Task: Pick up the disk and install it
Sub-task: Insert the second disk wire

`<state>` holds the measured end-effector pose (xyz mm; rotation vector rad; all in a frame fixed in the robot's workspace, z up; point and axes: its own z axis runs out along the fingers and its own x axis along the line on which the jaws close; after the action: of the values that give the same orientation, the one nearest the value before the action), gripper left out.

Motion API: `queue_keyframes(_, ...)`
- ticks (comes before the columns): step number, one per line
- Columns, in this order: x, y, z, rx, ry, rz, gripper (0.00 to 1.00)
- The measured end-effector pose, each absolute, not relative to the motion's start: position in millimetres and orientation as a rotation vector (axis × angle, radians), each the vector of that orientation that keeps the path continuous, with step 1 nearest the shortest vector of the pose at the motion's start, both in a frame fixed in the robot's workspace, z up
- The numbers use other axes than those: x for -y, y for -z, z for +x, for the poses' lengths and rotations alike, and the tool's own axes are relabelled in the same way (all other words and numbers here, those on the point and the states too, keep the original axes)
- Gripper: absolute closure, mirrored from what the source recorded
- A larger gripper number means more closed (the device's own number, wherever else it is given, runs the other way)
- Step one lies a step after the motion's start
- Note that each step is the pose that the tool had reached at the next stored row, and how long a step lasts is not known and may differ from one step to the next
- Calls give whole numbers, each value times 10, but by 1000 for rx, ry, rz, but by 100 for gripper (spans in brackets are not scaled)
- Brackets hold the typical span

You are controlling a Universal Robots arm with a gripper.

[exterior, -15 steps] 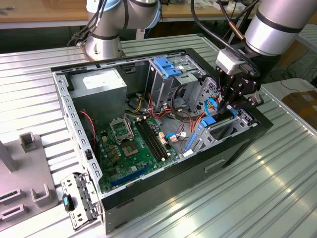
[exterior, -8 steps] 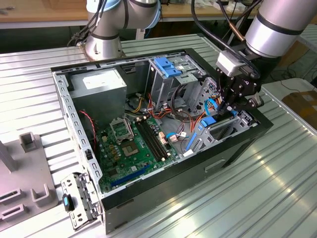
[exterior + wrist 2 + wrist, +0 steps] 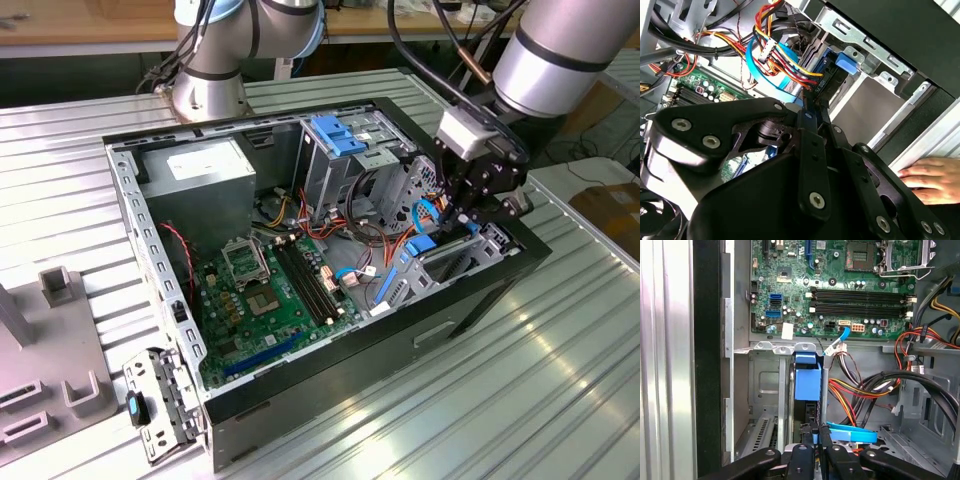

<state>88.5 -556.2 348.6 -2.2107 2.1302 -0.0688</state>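
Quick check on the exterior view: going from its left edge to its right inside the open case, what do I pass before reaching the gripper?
Power supply box → motherboard → grey drive cage with blue latch → gripper, down at the drive bay by the case's right wall.

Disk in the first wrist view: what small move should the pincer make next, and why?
Probably press the disk slightly deeper into the drive bay: the pincer grips its edge, and it stands edge-on between the bay's walls, seemingly not seated.
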Motion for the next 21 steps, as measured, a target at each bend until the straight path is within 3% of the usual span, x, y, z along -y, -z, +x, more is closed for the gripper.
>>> queue_keyframes(21, 5562, -3429, 888, -2122, 49, -2201, 84)
